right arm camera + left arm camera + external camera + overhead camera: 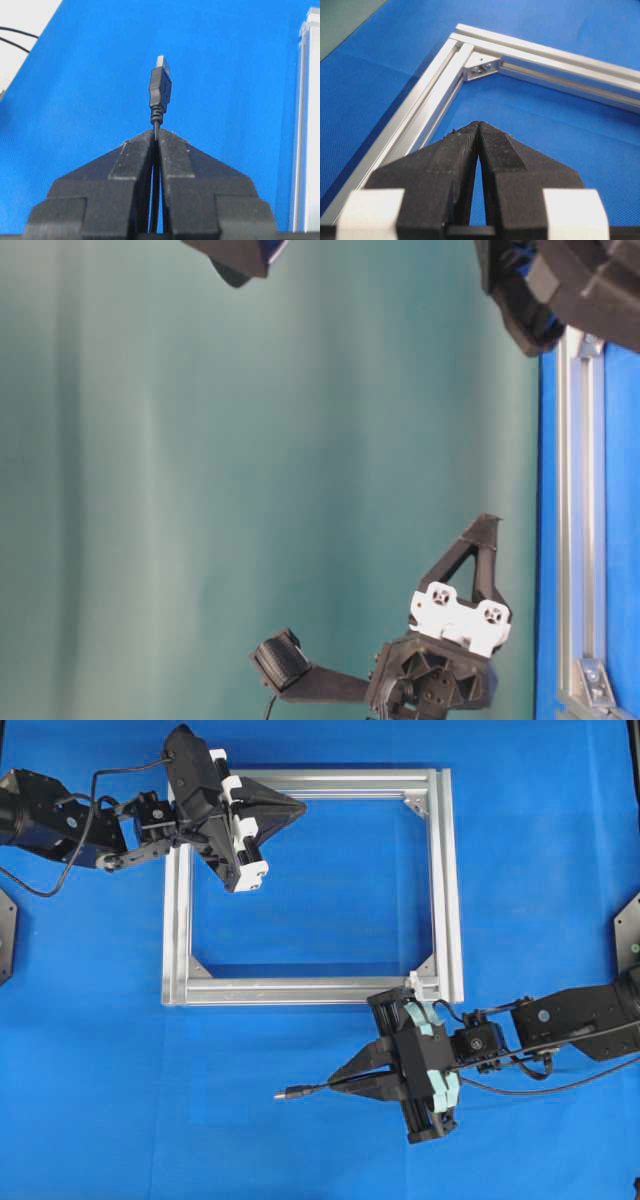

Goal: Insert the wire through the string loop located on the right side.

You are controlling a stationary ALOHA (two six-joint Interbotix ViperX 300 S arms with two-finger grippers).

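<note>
Right gripper point(337, 1085) stretched out low over the blue cloth point(120, 1100), fingers pointing toward the left of the overhead view, jaws pinched tight on the wire point(160, 92). Plug sticking out just past the fingertips, metal tip leading; cable running back between the fingers. Aluminium frame point(450, 890) just behind and to the side of this gripper, nearest corner close to its wrist. Open cloth ahead of the plug, nothing in the way. String loop too small to make out in any view.

Left gripper point(298, 810) held over the frame's far bar, tips aimed along that bar toward the frame's corner, jaws pressed together with nothing between. Frame corner bracket point(481, 67) ahead of those tips.
</note>
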